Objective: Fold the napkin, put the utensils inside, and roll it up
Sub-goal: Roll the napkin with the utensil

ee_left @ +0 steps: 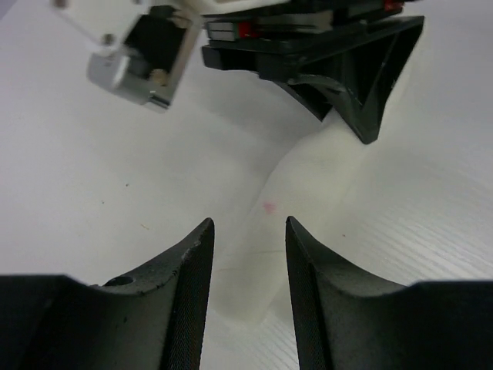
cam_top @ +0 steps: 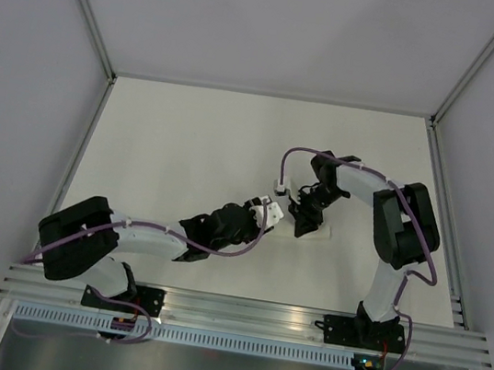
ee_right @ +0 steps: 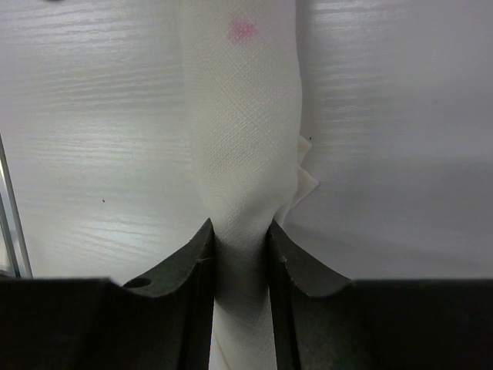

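Note:
The napkin (ee_right: 243, 131) is rolled into a slim white cylinder with a small pink spot and lies on the table. My right gripper (ee_right: 240, 231) is shut on it, pinching the roll partway along. In the left wrist view the roll (ee_left: 296, 193) runs from beyond my left gripper's (ee_left: 248, 225) open jaws up to the right gripper (ee_left: 362, 85); the left jaws are above the table, not around its near end. From above, both grippers meet at the roll (cam_top: 312, 233), left gripper (cam_top: 272, 215), right gripper (cam_top: 303, 217). No knife shows.
The white table (cam_top: 187, 148) is bounded by grey walls and metal corner posts (cam_top: 101, 42). An aluminium rail (cam_top: 237, 312) carrying both arm bases runs along the near edge. The left arm (cam_top: 155, 238) lies low across the near middle.

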Controlling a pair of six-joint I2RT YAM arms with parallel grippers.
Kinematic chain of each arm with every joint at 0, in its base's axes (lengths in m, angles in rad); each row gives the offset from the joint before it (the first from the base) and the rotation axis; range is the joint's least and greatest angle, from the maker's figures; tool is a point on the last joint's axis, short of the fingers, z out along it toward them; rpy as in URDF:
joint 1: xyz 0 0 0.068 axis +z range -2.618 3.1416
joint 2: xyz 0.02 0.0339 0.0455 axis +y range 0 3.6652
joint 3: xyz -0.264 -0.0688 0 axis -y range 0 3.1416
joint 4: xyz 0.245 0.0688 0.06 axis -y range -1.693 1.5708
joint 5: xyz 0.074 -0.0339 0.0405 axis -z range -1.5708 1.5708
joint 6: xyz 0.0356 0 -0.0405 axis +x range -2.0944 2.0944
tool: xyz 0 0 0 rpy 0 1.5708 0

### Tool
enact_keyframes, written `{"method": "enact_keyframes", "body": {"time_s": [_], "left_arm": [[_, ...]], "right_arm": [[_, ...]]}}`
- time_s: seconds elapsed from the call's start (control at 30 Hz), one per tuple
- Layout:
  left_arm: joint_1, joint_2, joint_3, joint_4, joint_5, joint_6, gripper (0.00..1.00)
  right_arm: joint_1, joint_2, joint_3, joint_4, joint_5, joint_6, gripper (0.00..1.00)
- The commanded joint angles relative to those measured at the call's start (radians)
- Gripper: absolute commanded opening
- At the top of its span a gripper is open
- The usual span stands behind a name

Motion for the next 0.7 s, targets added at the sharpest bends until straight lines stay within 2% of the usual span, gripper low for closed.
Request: {"method": "enact_keyframes", "body": {"time_s": [0.0,0.3,0.47,0.67], "left_arm": [[-0.073,0.052,-0.003,0.093,-0.116,0.159,0.47],[-0.185,0.240,0.103,0.096,-0.092,0.353,0.51],[-0.187,0.310,0.138,0.118,-0.078,0.433,0.60],[-0.181,0.388,0.177,0.098,-0.044,0.492,0.61]], "right_arm": [[0.003,0.070,-0.008,-0.037,0.044,-0.038,0.32],[0.002,0.097,0.014,-0.052,0.053,-0.033,0.32],[0.002,0.117,0.022,-0.060,0.058,-0.038,0.32],[0.002,0.133,0.038,-0.083,0.058,-0.052,0.32]]}}
